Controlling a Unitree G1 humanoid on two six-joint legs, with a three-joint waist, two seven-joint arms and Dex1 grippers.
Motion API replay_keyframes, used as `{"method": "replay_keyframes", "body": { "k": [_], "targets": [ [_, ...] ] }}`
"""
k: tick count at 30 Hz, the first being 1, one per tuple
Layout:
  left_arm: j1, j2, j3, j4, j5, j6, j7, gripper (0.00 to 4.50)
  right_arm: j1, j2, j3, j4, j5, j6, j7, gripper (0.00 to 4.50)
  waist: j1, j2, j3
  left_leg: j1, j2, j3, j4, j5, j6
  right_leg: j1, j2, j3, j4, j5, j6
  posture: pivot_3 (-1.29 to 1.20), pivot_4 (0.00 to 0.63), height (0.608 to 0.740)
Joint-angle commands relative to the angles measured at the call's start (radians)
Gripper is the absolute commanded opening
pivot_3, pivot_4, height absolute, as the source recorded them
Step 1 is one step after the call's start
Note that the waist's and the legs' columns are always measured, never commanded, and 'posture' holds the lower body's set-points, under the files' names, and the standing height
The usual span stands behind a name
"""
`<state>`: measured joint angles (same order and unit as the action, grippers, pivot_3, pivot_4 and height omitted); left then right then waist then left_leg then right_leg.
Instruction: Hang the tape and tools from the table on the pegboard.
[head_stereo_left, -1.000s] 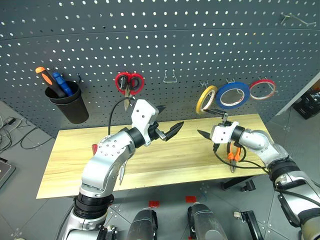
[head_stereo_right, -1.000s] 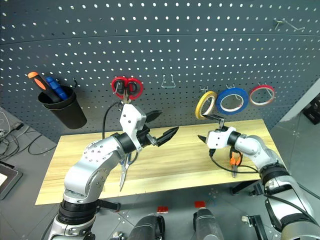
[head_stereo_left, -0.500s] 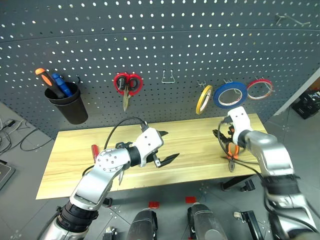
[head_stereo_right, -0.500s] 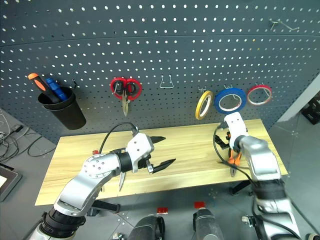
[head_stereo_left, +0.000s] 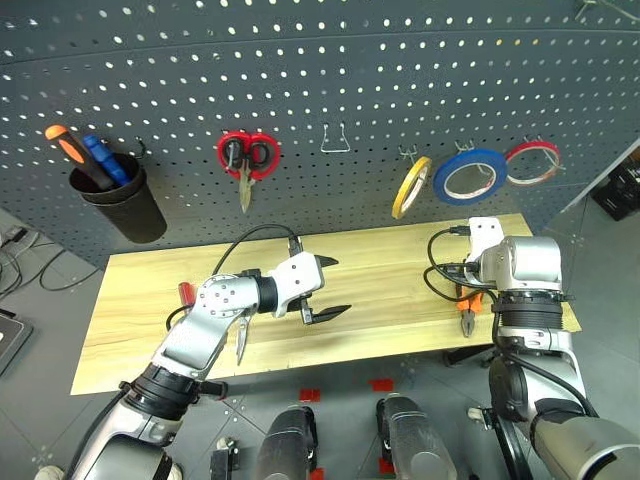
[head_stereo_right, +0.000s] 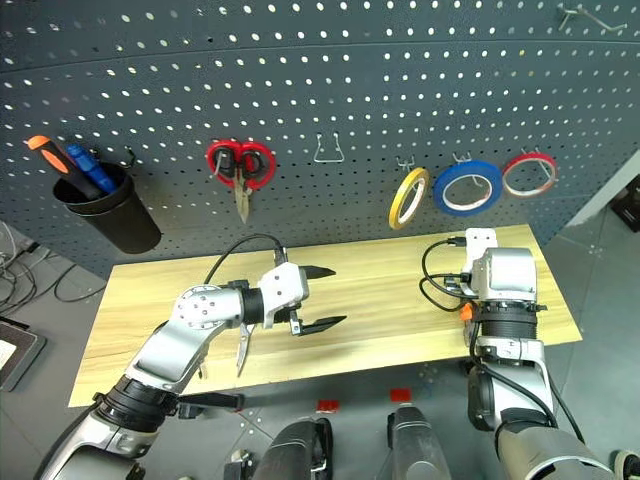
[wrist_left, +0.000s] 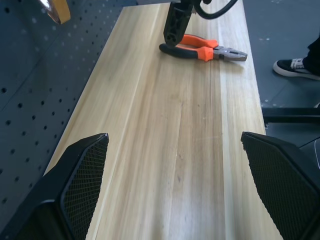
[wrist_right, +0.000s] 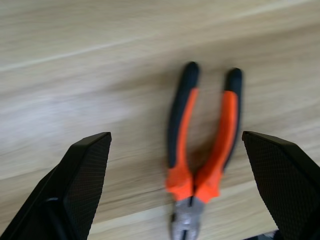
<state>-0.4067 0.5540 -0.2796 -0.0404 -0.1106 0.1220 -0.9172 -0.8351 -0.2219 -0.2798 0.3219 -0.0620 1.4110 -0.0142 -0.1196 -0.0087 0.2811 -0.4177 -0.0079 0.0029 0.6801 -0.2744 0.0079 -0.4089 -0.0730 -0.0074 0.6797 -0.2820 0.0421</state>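
Beneath the left arm, scissors (head_stereo_left: 241, 342) lie half-hidden (loops unseen); both tools (head_stereo_left: 327, 288) (wrist_right: 175, 160) released, empty.

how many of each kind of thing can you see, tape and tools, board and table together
tape: 3, yellow ring, blue ring, red-edged ring, on the pegboard
scissors: 2, red-looped pair on the pegboard, dark pair on the table, partly hidden
screwdrivers: 3, orange screwdriver and blue screwdriver in the cup, red-handled screwdriver on the table
pliers: 1
total: 9

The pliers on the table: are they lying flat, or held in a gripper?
Lying flat. The pliers rest on the table, between the open right gripper's fingers, untouched.
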Motion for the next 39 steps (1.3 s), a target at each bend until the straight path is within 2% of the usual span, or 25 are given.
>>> {"method": "replay_keyframes", "body": {
  "k": [1,10,27,30,33,39],
  "targets": [
    [-0.013,-0.010,0.013,-0.008,-0.001,-0.026,-0.010,4.50,-0.037,0.001,-0.047,0.042,-0.003,-0.047,-0.059,4.48,-0.009,-0.001,0.007,0.000,0.000,0.000,0.000,0.000,0.000,0.000,0.000,0.000,0.000,0.000,0.000,-0.23,0.365,0.740],
    [0.000,-0.010,0.025,-0.028,-0.012,-0.008,-0.017,4.50,-0.087,0.020,-0.160,0.208,0.028,-0.149,-0.178,4.48,-0.020,-0.002,0.026,0.000,0.001,0.000,0.000,0.000,0.000,0.000,0.000,0.000,0.000,0.000,0.000,-0.21,0.382,0.740],
    [-0.006,-0.012,0.027,-0.037,-0.017,0.013,-0.031,4.50,-0.089,-0.007,-0.168,0.354,0.078,-0.263,-0.222,4.48,-0.019,-0.005,0.044,-0.001,0.001,0.000,-0.001,0.000,0.000,-0.001,0.000,0.000,-0.001,0.000,0.000,-0.19,0.393,0.740],
    [-0.011,-0.019,0.023,-0.037,-0.015,0.014,-0.033,4.50,-0.088,-0.012,-0.168,0.369,0.094,-0.284,-0.220,3.89,-0.018,-0.006,0.045,-0.001,0.001,0.000,-0.001,0.000,0.000,0.000,0.000,0.000,-0.001,0.000,0.000,-0.19,0.393,0.740],
    [-0.016,-0.020,0.025,-0.034,-0.016,0.013,-0.036,4.50,-0.091,-0.013,-0.166,0.375,0.105,-0.291,-0.225,3.02,-0.018,-0.007,0.046,-0.001,0.001,0.000,-0.001,0.000,0.000,0.000,0.000,0.000,-0.001,0.000,0.000,-0.19,0.392,0.740],
    [-0.023,-0.023,0.025,-0.027,-0.014,0.006,-0.035,4.50,-0.093,-0.020,-0.154,0.377,0.113,-0.297,-0.226,3.02,-0.018,-0.009,0.049,-0.001,0.002,0.000,-0.001,0.000,0.000,0.000,0.000,0.001,-0.001,0.000,0.000,-0.19,0.387,0.740]
  ]
}}
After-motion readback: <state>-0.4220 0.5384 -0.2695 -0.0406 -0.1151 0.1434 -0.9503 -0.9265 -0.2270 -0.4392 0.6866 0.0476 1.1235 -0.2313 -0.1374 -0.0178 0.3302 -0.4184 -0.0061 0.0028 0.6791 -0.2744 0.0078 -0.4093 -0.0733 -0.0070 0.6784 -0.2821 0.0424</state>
